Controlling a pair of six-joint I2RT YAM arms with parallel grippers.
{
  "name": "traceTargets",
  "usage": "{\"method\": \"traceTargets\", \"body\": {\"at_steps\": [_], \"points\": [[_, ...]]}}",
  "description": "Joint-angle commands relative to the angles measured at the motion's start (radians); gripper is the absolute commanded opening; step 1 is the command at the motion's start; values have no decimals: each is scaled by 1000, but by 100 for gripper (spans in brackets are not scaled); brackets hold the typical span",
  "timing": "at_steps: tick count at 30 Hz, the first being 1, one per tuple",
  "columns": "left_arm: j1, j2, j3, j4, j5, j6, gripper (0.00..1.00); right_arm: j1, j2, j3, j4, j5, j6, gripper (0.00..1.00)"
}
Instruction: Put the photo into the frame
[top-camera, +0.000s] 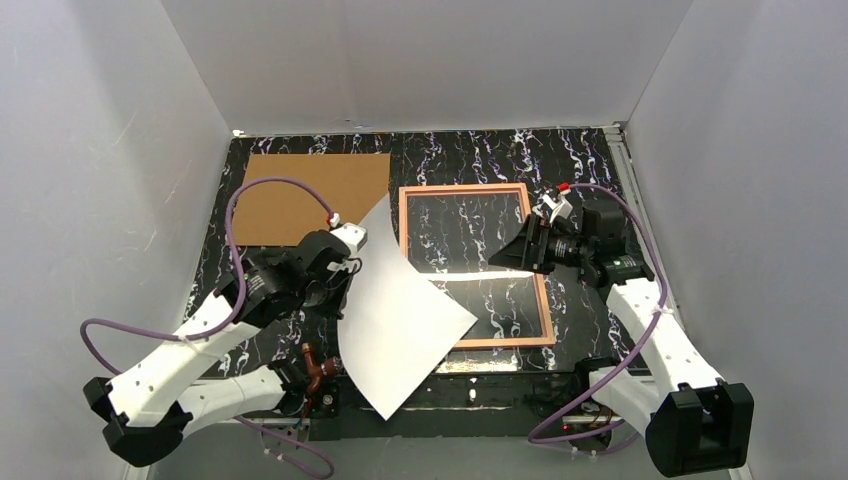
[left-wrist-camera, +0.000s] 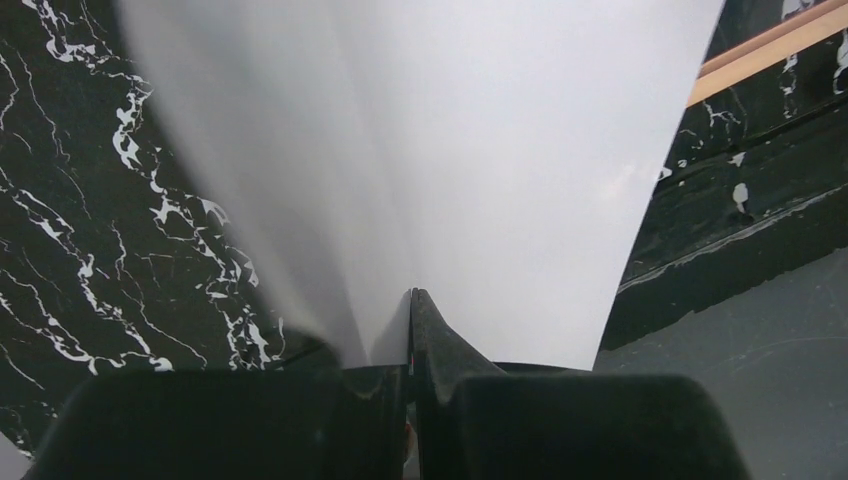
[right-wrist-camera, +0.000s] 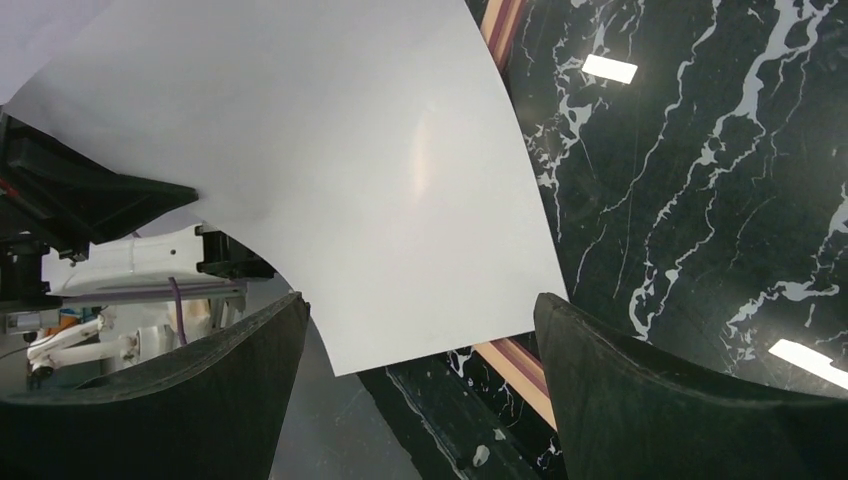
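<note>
The photo (top-camera: 400, 320) shows only its white back. It curves up from the table in front of the left arm, and its right corner lies over the frame's left side. My left gripper (top-camera: 348, 268) is shut on its left edge; in the left wrist view the closed tips (left-wrist-camera: 412, 295) pinch the white sheet (left-wrist-camera: 430, 150). The frame (top-camera: 465, 188) lies flat with its copper-orange side up and the marbled table shows through the pane. My right gripper (top-camera: 497, 260) hovers open over the frame's middle, pointing at the photo. In the right wrist view its jaws (right-wrist-camera: 420, 310) stand wide around the photo's corner (right-wrist-camera: 350, 180) without touching it, above the frame's rail (right-wrist-camera: 520, 365).
A plain brown backing board (top-camera: 310, 195) lies flat at the back left of the black marbled table (top-camera: 590, 160). White walls enclose the table on three sides. Purple cables loop from both arms. The frame's rail (left-wrist-camera: 770, 50) shows at the left wrist view's top right.
</note>
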Motion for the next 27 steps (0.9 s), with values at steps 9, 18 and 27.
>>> {"method": "traceTargets", "body": {"at_steps": [9, 18, 27], "points": [[7, 52, -34, 42, 85, 205, 0, -5, -40, -64, 5, 39, 5, 90], [90, 184, 35, 129, 232, 200, 0, -7, -86, -84, -14, 63, 59, 90], [277, 350, 103, 222, 418, 113, 0, -8, -154, -66, -76, 70, 107, 90]]}}
